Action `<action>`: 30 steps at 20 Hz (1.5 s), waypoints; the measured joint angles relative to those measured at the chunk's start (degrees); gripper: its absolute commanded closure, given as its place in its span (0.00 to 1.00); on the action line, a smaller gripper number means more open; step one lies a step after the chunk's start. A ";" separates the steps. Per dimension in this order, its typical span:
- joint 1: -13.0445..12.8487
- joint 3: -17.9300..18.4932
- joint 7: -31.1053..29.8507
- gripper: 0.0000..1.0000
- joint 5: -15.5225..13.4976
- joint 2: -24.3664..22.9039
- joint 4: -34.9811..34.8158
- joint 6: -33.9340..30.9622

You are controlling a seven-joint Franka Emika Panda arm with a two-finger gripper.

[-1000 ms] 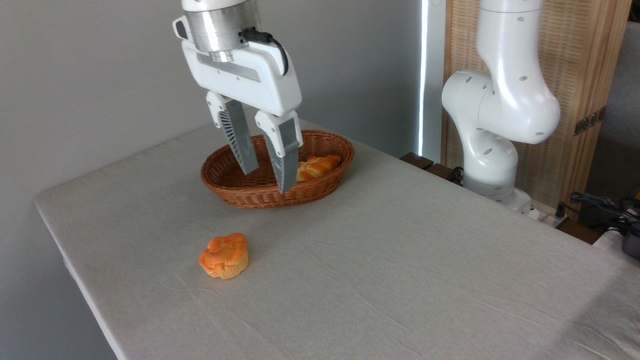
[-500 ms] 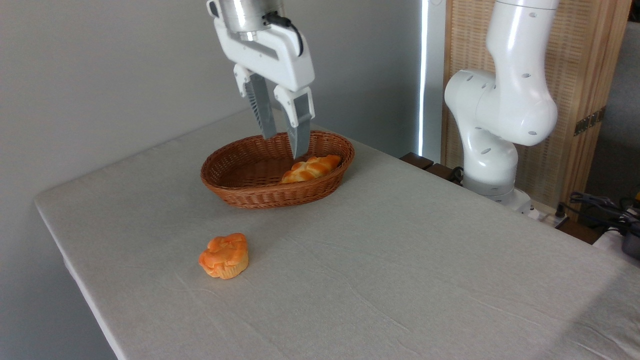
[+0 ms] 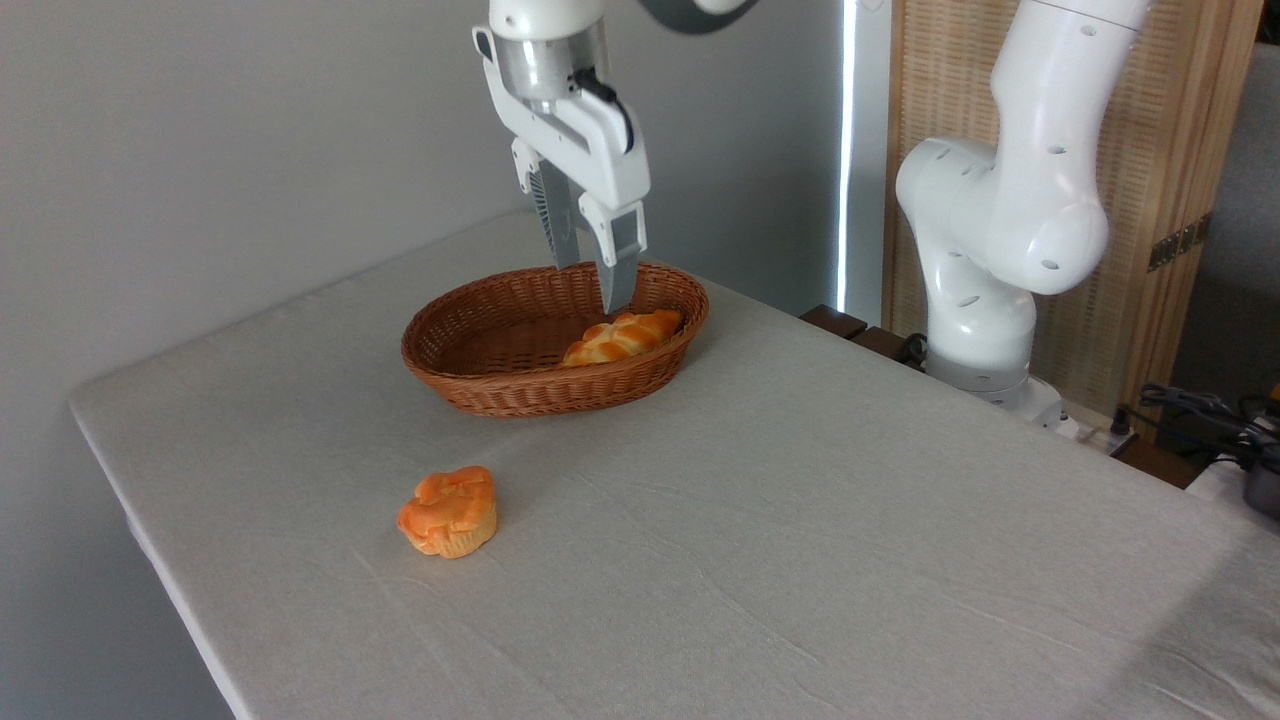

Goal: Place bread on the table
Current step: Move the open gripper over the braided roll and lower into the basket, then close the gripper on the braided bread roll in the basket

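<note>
over the wicker basket (image 3: pixel 470 385) the gripper (image 3: pixel 592 285) hangs fully open and empty; the braided loaf (image 3: pixel 621 336) lies inside at the right end; best to drop straight down, straddle its middle across the width, avoiding the rim.

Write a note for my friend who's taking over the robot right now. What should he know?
Gripper: open, empty, hanging over the back right part of the oval brown wicker basket, above the bread.
Bread: the golden braided loaf lies inside the basket at its right end, not gripped.
Table: the light grey cloth-covered table has a round orange muffin-shaped pastry near its front left; leave it.
Done: nothing moved yet.
Left: lower, grip the loaf, lift it out, set it on the cloth.
</note>
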 measured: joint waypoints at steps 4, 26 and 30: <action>-3.86 -0.05 -0.10 0.00 -0.42 -0.53 -4.46 3.38; -7.87 -0.10 -2.05 0.00 -2.04 -1.52 -16.13 13.79; -8.03 -2.02 -2.05 0.00 -2.04 -1.52 -17.42 15.12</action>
